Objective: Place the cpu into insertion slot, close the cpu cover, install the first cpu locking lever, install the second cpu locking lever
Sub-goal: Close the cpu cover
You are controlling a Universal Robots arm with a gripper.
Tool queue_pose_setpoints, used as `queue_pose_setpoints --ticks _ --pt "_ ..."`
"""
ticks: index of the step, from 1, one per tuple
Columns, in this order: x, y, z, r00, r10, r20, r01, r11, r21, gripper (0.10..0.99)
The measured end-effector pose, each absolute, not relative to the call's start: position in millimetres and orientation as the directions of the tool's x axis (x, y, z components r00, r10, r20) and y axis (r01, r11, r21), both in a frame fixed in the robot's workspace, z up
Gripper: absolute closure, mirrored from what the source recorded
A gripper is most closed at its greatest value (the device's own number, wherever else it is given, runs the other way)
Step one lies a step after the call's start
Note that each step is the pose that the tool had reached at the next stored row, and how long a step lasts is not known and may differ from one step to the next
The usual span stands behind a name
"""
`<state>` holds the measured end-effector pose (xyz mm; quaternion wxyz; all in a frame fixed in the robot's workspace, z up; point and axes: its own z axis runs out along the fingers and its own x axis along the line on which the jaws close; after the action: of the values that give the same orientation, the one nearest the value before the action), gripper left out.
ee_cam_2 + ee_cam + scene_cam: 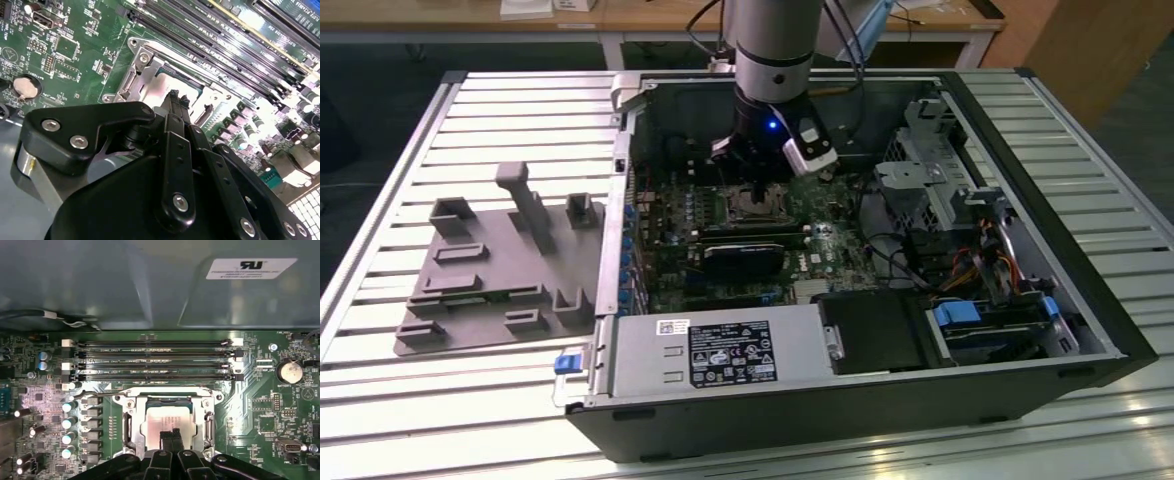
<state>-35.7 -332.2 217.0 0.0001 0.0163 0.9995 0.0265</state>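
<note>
— While the arm (774,40) reaches into the open computer case (854,410), where is the cpu?

— The cpu (167,416) lies flat in the insertion slot (744,208), on the green board (280,435), just beside the long memory slots (155,360).

— And the cpu cover?

— The cpu cover (131,426) looks to be lying down around the chip, like a silver picture frame, with the chip's top showing through the hole.

— What is the gripper doing?

— The gripper (170,439) stands over the chip's edge that is far from the memory slots. Its two jaws are squeezed together with nothing between them. The tips look to touch the chip or the frame there; which one is hard to tell.

— So which step is this?

— The first step looks done, since the chip is in its place. It seems to be the cover step, with the shut tips used like one finger to push the frame flat. Whether either locking lever is hooked cannot be told.

— What does the next move need?

— Most likely a soft, straight push or a straight lift. The tips should not slide over the chip or bump the small parts (67,422) around the slot.
</note>
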Motion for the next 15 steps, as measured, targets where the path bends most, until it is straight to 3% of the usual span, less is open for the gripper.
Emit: queue_pose_setpoints --ticks 15 --pt "-36 -332 239 -0.999 0.033 0.000 0.033 0.998 0.053 0.980"
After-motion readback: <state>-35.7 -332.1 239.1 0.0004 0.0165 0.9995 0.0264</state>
